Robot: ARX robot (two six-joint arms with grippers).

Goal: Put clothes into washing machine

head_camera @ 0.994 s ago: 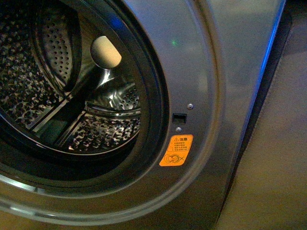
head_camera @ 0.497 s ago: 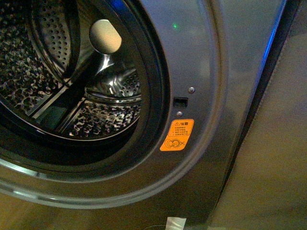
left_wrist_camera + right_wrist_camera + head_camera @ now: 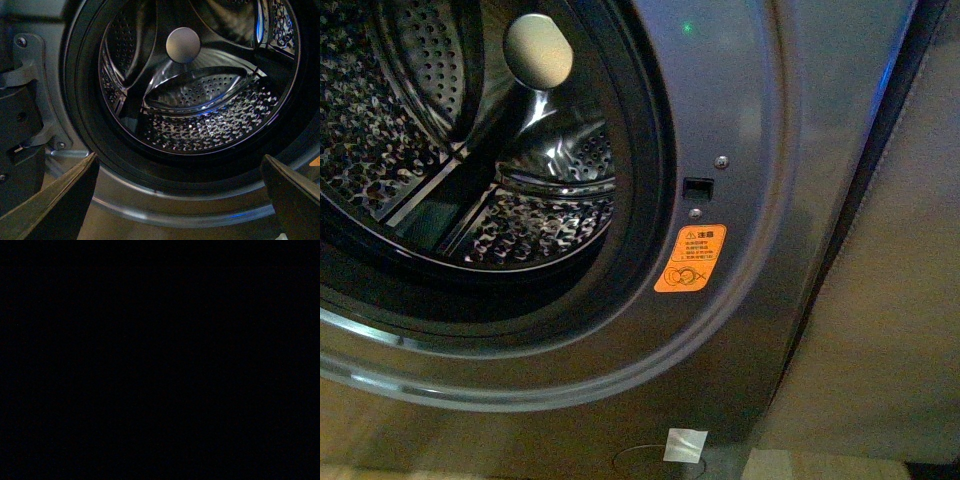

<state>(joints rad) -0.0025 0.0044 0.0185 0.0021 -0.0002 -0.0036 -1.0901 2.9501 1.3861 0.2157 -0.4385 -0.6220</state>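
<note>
Dim room, a beige surface down the right side of the front view, a scrap of white tape at the bottom edge. Across the rest, the silver-grey washing machine, port uncovered, perforated drum bare in both lit views. No sign of the clothes anywhere: not in the drum, not between the fingers. Spread far apart and holding nothing, the left gripper, aimed straight into the port. Right wrist view dark; the right gripper unseen, state impossible to tell. Probably next: fetching the bundle from elsewhere, its direction from either arm not shown.
</note>
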